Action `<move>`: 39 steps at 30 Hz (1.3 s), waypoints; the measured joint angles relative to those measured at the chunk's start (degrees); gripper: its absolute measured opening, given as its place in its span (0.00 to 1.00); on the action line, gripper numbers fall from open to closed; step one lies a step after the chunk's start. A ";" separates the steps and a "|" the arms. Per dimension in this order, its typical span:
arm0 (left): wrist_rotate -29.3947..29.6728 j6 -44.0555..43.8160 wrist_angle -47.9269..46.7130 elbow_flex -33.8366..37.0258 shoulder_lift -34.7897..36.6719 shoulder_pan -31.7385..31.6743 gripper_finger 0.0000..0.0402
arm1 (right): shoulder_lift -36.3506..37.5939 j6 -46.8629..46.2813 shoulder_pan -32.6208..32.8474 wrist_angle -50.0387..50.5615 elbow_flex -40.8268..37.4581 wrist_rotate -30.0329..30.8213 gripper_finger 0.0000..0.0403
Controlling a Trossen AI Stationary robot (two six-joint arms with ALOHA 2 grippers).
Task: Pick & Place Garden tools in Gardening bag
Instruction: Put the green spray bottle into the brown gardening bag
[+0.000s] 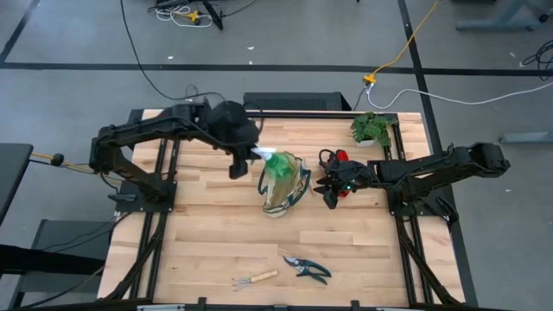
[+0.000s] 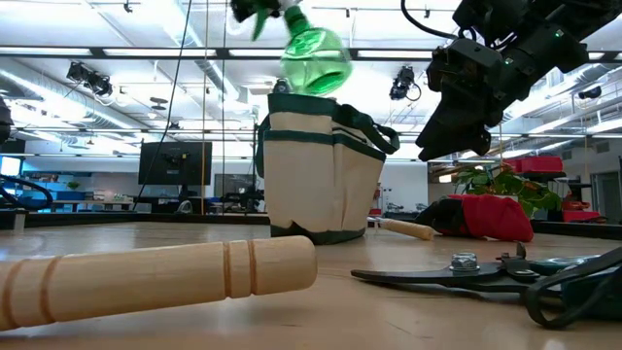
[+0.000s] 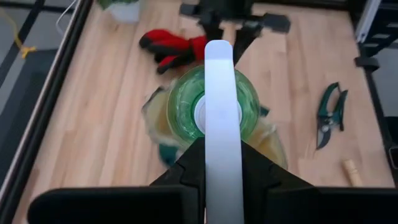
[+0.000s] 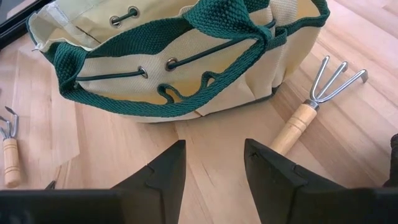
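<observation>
My left gripper (image 1: 257,154) is clamped on the white top of the green spray bottle (image 1: 281,164), holding it in the air directly above the open beige bag (image 1: 285,192) at mid-table. Just beside the bag, my right gripper (image 1: 329,193) hangs with its fingers apart and nothing between them, above the red-and-black gloves (image 1: 343,161) and near a wooden-handled rake (image 4: 309,106). At the table's front edge lie the second rake (image 1: 254,279) and the pruning shears (image 1: 307,269).
</observation>
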State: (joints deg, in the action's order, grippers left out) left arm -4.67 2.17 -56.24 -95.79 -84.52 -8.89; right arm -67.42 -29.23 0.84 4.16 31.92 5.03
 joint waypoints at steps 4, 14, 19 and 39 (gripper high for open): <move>0.03 0.00 0.37 0.00 -3.04 0.99 0.14 | 0.00 -0.09 0.00 -0.13 -0.02 -0.22 0.41; 2.04 2.58 2.34 -0.02 -7.38 0.63 0.14 | 0.00 -0.04 0.00 -0.19 -0.02 -1.13 0.41; 2.29 2.97 1.83 0.00 -8.40 -0.27 0.14 | 0.00 0.23 0.00 -0.20 -0.02 -1.38 0.41; 2.02 2.99 1.44 -0.01 -12.06 -0.66 0.14 | 0.00 0.55 0.01 -0.56 -0.02 -1.50 0.41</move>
State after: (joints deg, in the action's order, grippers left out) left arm -2.65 5.17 -54.80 -95.80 -96.58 -9.55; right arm -67.42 -28.68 0.86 3.60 31.90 3.53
